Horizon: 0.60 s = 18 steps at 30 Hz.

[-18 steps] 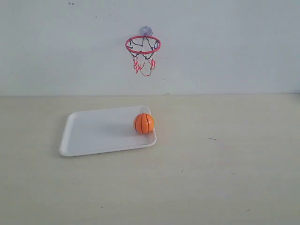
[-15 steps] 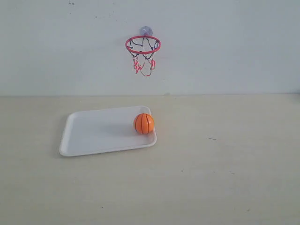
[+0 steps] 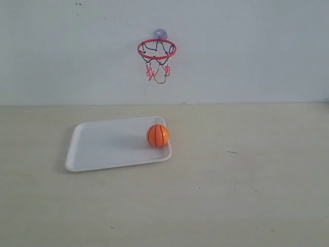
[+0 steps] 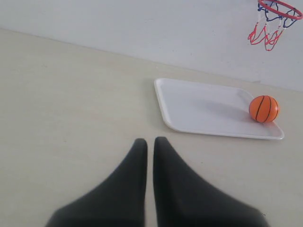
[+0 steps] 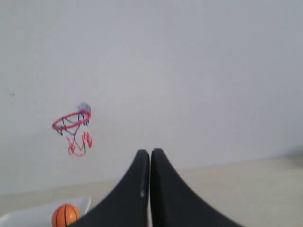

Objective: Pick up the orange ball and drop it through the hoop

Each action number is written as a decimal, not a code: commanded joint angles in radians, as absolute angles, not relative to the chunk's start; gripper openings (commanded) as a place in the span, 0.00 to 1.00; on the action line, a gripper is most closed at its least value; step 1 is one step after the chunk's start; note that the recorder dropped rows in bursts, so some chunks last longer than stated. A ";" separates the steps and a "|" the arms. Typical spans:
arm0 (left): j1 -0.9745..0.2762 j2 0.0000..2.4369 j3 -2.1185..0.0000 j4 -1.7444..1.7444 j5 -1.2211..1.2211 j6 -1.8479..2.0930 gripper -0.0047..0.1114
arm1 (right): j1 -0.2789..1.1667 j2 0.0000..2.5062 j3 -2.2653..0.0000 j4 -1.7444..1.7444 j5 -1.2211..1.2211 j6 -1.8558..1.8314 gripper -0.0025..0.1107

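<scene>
**A:** Exterior view first. Where is the orange ball [image 3: 158, 136]?

**B:** Just left of the frame's centre. It rests on a white tray [image 3: 103, 146], close against the tray's right rim near its far right corner. The tray lies flat on the pale table [image 3: 247, 180].

**A:** And the hoop [image 3: 157, 50]?

**B:** In the upper middle of the frame, fixed to the wall [image 3: 257, 51] by a clear suction cup [image 3: 160, 33]. Its red ring is level and the net hangs below it. The ball sits almost straight beneath, well apart from it.

**A:** Left wrist view?

**B:** The left gripper [image 4: 150, 144] hangs over bare table with its dark fingers together, only a thin slit between them and nothing held. Beyond them are the tray [image 4: 203, 106], with the ball [image 4: 264, 109] at its far end, and the hoop [image 4: 279, 7] partly cut off by the picture's edge.

**A:** Right wrist view?

**B:** The right gripper [image 5: 149, 153] has its fingers pressed together and holds nothing. It points at the wall. The hoop [image 5: 71, 120] hangs there with the ball [image 5: 65, 215] below it. The picture is soft, so the white strip beside the ball is probably the tray's rim [image 5: 28, 217].
</scene>
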<state>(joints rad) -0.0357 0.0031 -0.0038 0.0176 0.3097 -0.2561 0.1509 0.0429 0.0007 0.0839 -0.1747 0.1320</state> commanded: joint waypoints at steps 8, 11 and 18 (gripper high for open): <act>-0.032 0.000 0.000 0.019 0.306 -0.262 0.08 | 0.149 0.062 -0.089 0.100 -0.630 0.256 0.02; -0.032 0.000 0.000 0.019 0.306 -0.262 0.08 | 0.149 0.130 -0.218 0.100 -0.330 0.222 0.02; -0.032 0.000 0.000 0.019 0.306 -0.262 0.08 | 0.149 0.464 -0.431 0.100 0.145 0.167 0.02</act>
